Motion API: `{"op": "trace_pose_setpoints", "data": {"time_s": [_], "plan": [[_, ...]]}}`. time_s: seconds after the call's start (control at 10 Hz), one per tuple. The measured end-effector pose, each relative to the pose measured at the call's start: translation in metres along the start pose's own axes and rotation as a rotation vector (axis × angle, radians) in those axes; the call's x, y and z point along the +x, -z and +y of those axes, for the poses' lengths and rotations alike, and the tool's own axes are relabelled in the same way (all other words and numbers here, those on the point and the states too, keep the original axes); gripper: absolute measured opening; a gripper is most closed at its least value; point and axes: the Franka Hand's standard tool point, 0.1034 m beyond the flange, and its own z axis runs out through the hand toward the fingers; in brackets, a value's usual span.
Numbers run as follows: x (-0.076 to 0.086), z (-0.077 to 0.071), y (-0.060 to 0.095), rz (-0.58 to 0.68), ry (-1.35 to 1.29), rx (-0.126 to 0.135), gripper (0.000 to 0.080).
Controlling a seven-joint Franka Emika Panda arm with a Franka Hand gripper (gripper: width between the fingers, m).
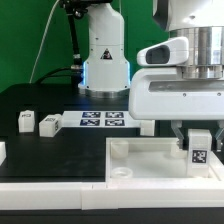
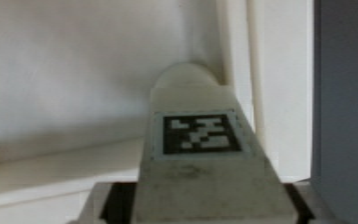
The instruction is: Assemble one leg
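Observation:
My gripper (image 1: 198, 138) is shut on a white leg (image 1: 199, 150) whose black-and-white tag faces the camera. It holds the leg upright over the right part of the large white tray-like panel (image 1: 135, 152), at or just above its surface; contact cannot be told. In the wrist view the leg (image 2: 201, 135) stands between my fingers (image 2: 115, 205), its tip pointing at the panel's inner corner (image 2: 87, 90). Two more legs (image 1: 27, 121) (image 1: 48, 124) lie on the black table at the exterior view's left.
The marker board (image 1: 101, 120) lies behind the panel, in front of the arm's white base (image 1: 105, 60). A white part (image 1: 2, 151) shows at the left edge. The panel has a round corner hole (image 1: 120, 172) near its front left.

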Motion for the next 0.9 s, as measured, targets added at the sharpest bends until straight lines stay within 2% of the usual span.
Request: {"op": "trace_pose_setpoints", "data": {"time_s": [0.3,0.7,0.9], "plan": [[0.0014,0.0112,0.0001,0.003,-0.185,-0.03,0.029],[0.0015,0.0114,0.0001,0.003,-0.182,-0.03,0.0291],[0.0015,0.0116,-0.0001,0.003,-0.182,-0.031,0.0529]]}}
